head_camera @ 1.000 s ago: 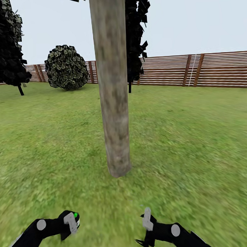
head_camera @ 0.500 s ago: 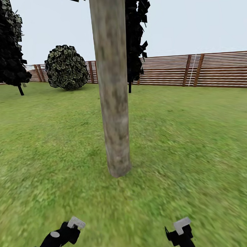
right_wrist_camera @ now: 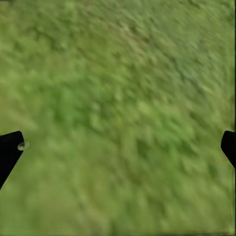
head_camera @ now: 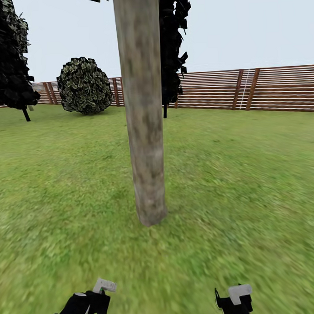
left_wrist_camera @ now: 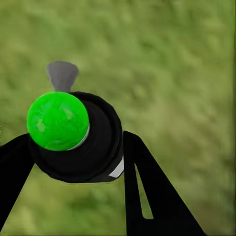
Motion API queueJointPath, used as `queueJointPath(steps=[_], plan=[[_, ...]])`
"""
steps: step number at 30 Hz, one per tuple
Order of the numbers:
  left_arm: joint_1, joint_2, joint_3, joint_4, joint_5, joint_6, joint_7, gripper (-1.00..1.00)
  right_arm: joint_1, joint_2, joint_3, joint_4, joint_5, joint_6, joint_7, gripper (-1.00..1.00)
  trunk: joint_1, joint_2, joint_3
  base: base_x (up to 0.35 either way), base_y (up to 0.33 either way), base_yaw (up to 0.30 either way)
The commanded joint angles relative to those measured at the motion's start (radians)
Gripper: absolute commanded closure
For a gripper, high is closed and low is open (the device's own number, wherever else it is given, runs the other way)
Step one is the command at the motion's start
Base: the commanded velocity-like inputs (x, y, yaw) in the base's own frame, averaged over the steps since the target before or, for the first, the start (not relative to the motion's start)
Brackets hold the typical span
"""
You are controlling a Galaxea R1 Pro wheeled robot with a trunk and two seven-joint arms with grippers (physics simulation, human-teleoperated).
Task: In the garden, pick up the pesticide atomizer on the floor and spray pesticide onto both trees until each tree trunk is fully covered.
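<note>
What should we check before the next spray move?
1. Atomizer held between left claw fingers: ok.
2. Tree trunk straight ahead in head view: ok.
3. Nozzle aimed at trunk: not ok; left wrist view faces lawn.
4. Right claw open, nothing in it: ok.
5. Trunk coverage: cannot tell.

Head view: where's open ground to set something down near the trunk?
Open green lawn lies on both sides of the thick pale beige-grey tree trunk and between its base and the two grippers. It is crowded only far back: round mottled bush, dark conifers, brown slatted wooden fence.
</note>
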Motion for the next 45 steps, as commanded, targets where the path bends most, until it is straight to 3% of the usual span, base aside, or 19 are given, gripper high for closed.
queueJointPath(steps=[1,3,6,10,12,16,22,30,31,45], plan=[[-0.002,-0.001,0.0,0.0,0.001,0.003,0.001,1.0,0.0,0.0,0.001,0.0,-0.03,0.0,-0.007,-1.0,0.0,0.0,0.0,0.229,0.0,0.0],[-0.006,-0.002,-0.001,-0.001,0.001,0.008,0.003,1.0,0.0,0.0,0.001,-0.001,-0.092,0.0,-0.014,-1.0,0.0,0.0,0.0,0.279,-0.032,0.0],[-0.007,-0.002,0.0,-0.001,0.002,0.01,0.004,1.0,0.001,0.0,0.002,-0.003,-0.12,0.0,-0.013,-1.0,0.0,0.0,0.0,0.277,-0.123,0.0],[-0.008,-0.003,-0.002,-0.001,0.0,0.011,0.005,1.0,0.001,0.0,0.005,-0.003,-0.124,0.0,0.0,-1.0,0.0,0.0,0.0,0.243,-0.186,0.0],[-0.008,-0.003,-0.003,-0.001,-0.001,0.011,0.005,1.0,0.001,-0.003,0.001,-0.004,-0.129,0.002,0.052,-1.0,0.0,0.0,0.0,0.237,-0.196,0.0],[-0.008,-0.005,-0.002,-0.001,0.001,0.011,0.005,1.0,0.001,-0.021,0.002,-0.007,-0.141,0.002,0.091,-1.0,0.0,0.0,0.0,0.236,-0.197,0.0],[-0.008,-0.003,-0.004,-0.002,-0.004,0.011,0.005,1.0,0.0,-0.015,0.004,-0.006,-0.141,0.002,0.094,-1.0,0.0,0.0,0.0,0.209,-0.212,-0.035],[-0.005,-0.002,-0.004,-0.057,-0.001,0.012,0.005,1.0,0.0,-0.013,0.003,-0.004,-0.14,0.002,0.094,-1.0,0.0,0.0,0.0,0.009,-0.097,-0.293],[-0.116,-0.058,-0.008,-0.061,0.001,0.209,0.003,1.0,0.001,-0.016,0.005,0.0,-0.135,0.002,0.096,-1.0,0.0,0.0,0.0,0.0,0.0,0.0],[-0.13,-0.07,-0.012,-0.121,0.003,0.21,0.004,1.0,0.001,-0.016,0.006,0.0,-0.135,0.002,0.097,-1.0,0.0,0.0,0.0,-0.1,-0.042,0.0]])
